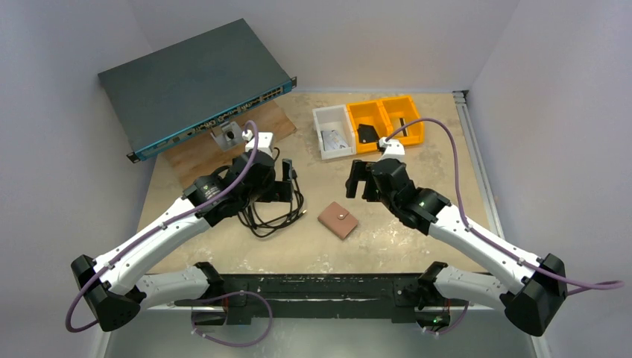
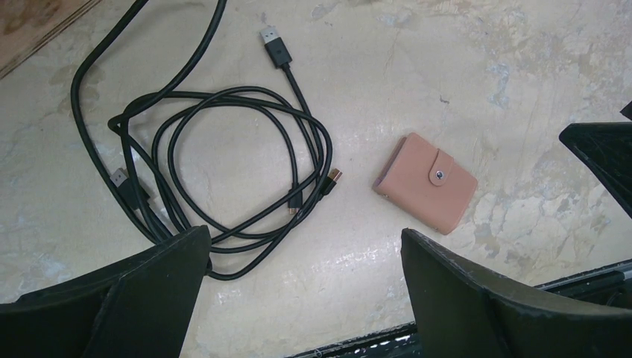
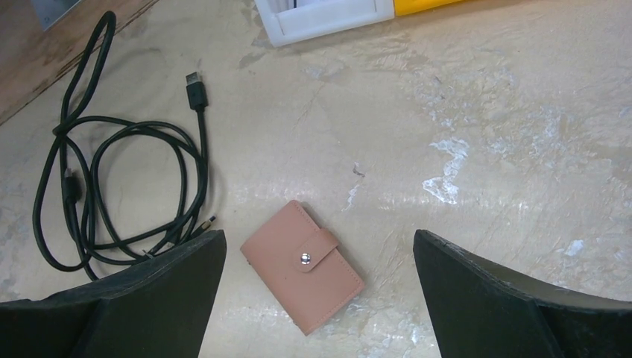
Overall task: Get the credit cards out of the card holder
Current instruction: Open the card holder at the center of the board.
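The card holder is a small pink-brown leather wallet lying flat on the table between the two arms, closed with its tab snapped. The credit cards are hidden inside it. My left gripper hovers open to the holder's left, above the edge of a coiled cable, holding nothing. My right gripper hovers open just behind and right of the holder, which shows on the table between its spread fingers in the right wrist view. Neither gripper touches the holder.
A coiled black USB cable lies just left of the holder. At the back stand a white bin, orange bins, a wooden board and a grey-blue network switch.
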### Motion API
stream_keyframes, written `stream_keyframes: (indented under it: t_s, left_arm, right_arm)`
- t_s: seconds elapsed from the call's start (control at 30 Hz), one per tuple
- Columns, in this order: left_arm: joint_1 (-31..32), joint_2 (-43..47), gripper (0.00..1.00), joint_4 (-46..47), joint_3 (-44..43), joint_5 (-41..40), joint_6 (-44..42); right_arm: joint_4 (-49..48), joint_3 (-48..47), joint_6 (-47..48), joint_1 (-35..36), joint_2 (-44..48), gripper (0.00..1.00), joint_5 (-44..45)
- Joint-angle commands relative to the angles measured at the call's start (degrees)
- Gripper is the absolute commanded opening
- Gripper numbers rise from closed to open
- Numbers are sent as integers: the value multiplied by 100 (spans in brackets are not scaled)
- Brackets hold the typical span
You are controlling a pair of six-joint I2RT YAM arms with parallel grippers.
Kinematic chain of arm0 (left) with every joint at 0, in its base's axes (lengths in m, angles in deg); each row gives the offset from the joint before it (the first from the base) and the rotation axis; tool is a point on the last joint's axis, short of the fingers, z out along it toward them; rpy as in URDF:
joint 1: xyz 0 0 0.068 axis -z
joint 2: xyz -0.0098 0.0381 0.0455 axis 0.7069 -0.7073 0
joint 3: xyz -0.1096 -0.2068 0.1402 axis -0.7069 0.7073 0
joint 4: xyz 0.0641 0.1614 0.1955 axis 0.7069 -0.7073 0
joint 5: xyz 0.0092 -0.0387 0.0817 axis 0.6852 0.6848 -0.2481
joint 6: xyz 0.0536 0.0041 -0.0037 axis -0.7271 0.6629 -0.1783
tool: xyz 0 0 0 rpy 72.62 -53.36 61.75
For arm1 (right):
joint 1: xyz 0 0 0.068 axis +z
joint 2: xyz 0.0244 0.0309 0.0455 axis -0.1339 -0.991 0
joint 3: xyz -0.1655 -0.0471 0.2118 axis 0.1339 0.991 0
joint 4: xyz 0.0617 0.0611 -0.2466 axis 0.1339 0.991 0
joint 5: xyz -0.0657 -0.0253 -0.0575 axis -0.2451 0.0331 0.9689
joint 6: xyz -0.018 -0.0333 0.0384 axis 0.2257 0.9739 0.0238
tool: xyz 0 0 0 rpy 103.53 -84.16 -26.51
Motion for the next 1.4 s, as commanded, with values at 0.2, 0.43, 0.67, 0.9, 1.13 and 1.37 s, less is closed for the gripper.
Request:
stream_keyframes:
  t_s: [0.2, 0.43, 0.67, 0.9, 1.13, 1.37]
  left_arm:
    - [-10, 176, 100, -67, 163, -262, 30]
    - [-19, 275, 100, -358, 289, -550, 289]
    - [-141, 417, 100, -632, 584, -507, 762]
    - [-170, 594, 100, -631, 901, -280, 999]
    - [-169, 488, 100, -494, 993, -130, 1010]
    - [-175, 284, 100, -281, 998, 107, 1016]
  right_arm:
    - [-229, -175, 165, 177, -495, 99, 109]
    - [-253, -420, 81, 686, -1126, 96, 144]
    - [-181, -1001, -16, 1214, -2358, 69, 267]
    - [179, -1074, -221, 1221, -2783, 56, 523]
    - [341, -840, -342, 1221, -2882, 47, 597]
    - [316, -701, -286, 1221, -2942, 40, 514]
